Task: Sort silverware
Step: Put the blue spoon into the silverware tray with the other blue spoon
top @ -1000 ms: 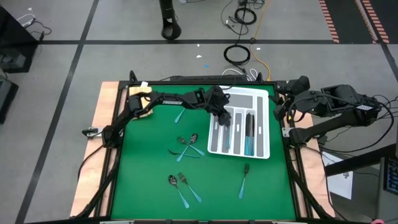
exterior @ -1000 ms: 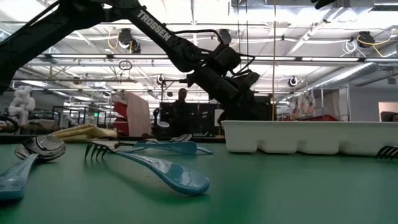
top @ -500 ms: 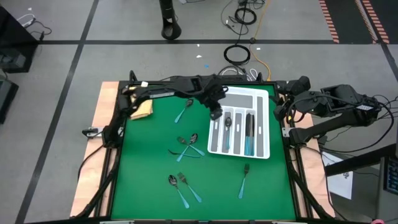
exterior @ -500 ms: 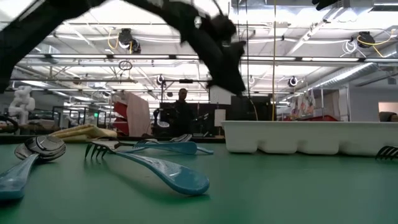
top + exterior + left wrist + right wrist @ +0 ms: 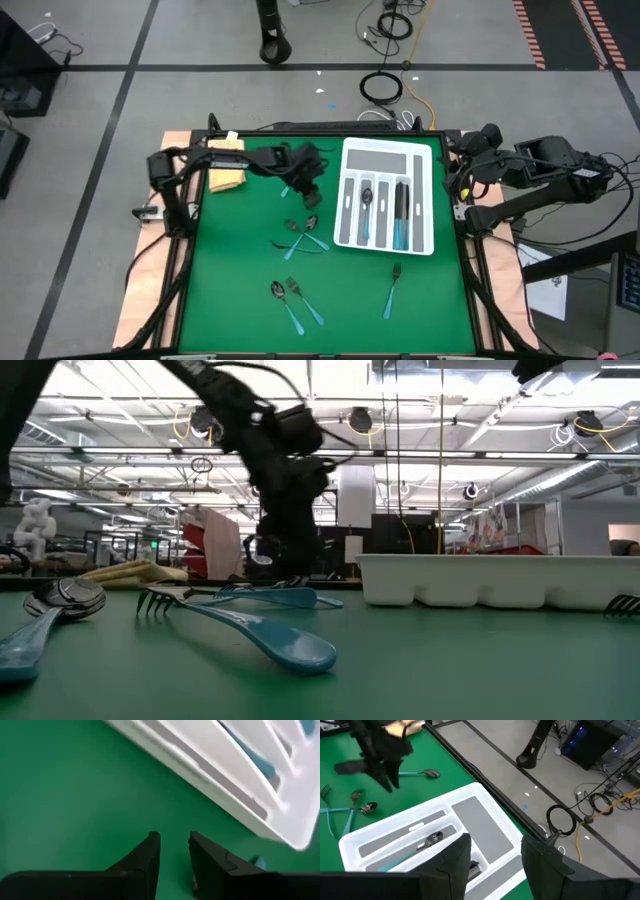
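My left gripper (image 5: 312, 188) hangs open and empty over the green mat, just left of the white tray (image 5: 388, 145); the left wrist view shows its fingers (image 5: 150, 855) over bare mat beside the tray's wall (image 5: 220, 775). A teal-handled spoon (image 5: 290, 186) lies flat on the mat beside it. Three more pieces lie crossed in a cluster (image 5: 302, 236), a spoon and fork (image 5: 292, 298) sit near the near edge, and a lone fork (image 5: 392, 285) lies below the tray. The tray holds a spoon (image 5: 366, 198) and several pieces (image 5: 401, 218). My right gripper (image 5: 492, 851) waits open at the table's right edge.
A folded yellow cloth (image 5: 226, 172) lies at the mat's far left corner. In the low view a fork and spoons (image 5: 240, 625) lie close to the camera, with the tray's wall (image 5: 480, 582) behind. Bare mat stretches between the cluster and the lone fork.
My left gripper has drawn back from over the tray's left slots, risen, and swung toward the table's left, ending over the mat beside the loose spoon. A spoon now shows in the tray slot where the gripper had been.
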Action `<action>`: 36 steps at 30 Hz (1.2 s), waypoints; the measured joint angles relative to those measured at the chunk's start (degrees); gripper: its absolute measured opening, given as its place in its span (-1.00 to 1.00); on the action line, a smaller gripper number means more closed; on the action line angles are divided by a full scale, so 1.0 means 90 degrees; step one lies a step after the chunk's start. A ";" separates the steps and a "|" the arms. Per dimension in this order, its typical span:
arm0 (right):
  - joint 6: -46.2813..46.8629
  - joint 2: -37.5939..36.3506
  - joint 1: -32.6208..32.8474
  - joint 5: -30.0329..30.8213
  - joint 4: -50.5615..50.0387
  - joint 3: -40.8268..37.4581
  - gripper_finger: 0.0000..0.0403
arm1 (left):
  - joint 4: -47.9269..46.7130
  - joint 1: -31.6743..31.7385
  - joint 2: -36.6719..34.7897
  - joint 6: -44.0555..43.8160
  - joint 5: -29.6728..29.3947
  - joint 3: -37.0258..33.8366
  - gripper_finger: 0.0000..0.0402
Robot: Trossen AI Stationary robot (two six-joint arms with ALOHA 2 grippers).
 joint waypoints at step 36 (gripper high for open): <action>0.0028 0.0001 0.0000 -0.0002 0.0511 0.0000 -0.21 | 0.1956 0.0491 -0.0300 0.1613 0.2602 -0.1871 -0.46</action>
